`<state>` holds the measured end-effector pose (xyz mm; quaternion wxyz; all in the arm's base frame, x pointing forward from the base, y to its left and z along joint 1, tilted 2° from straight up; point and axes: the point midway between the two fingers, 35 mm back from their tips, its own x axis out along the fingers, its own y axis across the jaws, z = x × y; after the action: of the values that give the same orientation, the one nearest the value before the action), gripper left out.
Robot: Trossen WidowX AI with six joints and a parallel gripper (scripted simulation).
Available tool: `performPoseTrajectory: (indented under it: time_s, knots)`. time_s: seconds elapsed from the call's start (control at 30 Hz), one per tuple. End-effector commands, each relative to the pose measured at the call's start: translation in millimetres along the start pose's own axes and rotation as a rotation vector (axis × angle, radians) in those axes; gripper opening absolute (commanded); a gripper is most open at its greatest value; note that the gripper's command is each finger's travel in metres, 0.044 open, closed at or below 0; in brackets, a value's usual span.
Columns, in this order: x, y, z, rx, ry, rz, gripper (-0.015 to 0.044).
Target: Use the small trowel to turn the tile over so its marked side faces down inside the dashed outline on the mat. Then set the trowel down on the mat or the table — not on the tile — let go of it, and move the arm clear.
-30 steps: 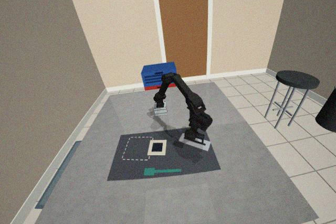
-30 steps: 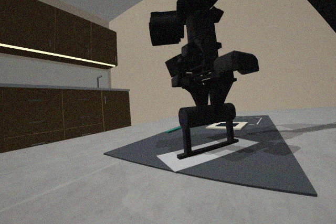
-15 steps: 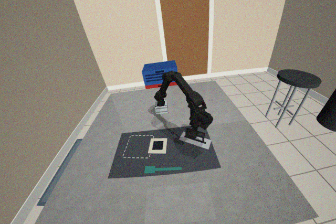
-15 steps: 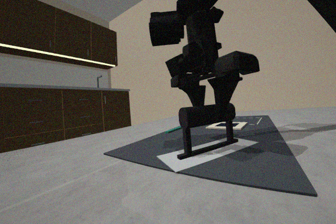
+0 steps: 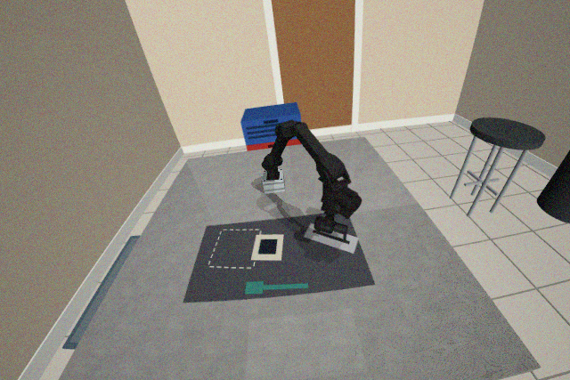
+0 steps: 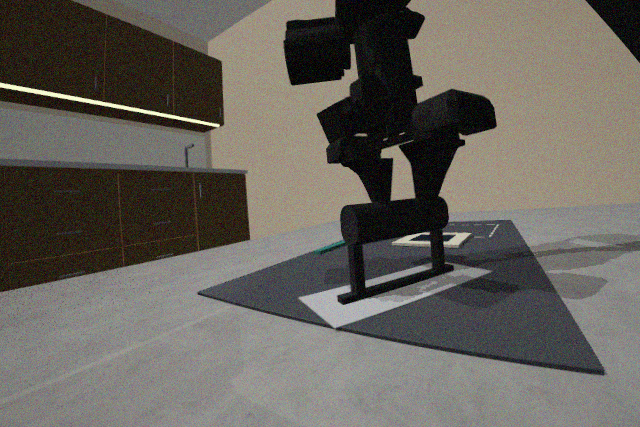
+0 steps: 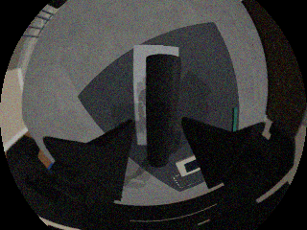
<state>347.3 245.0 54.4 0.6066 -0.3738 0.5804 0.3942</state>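
The tile (image 5: 267,246) (image 6: 428,238) (image 7: 191,166) lies flat on the dark mat (image 5: 294,269) (image 6: 439,329), its dark square facing up. It sits at the right side of the dashed outline (image 5: 230,267), covering part of that side. The trowel (image 5: 351,246) (image 6: 336,311) (image 7: 139,62), a pale flat blade with a raised black handle, rests blade down near the mat's right edge. My gripper (image 5: 326,222) (image 6: 403,201) (image 7: 157,122) is open at the handle, which lies between the parted fingers with gaps beside it in the wrist view.
A green flat tool (image 5: 254,287) (image 6: 329,247) (image 7: 235,119) with a long thin handle lies along the mat's front edge. The arm's base (image 5: 273,184) stands behind the mat. A blue and red box (image 5: 272,120) is at the back, and a black stool (image 5: 506,133) stands far right.
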Motion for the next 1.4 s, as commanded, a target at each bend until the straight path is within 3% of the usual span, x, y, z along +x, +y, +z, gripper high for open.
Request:
performPoseTrajectory:
  time_s: [0.0, 0.3, 1.37]
  knots:
    - [-35.0, 0.3, -0.5, -0.02, -0.013, -0.008, 0.027]
    - [-37.5, 0.5, -0.8, 0.002, -0.013, -0.007, 0.027]
    - [-37.6, -0.3, 0.4, 1.111, -0.016, 0.001, 0.027]
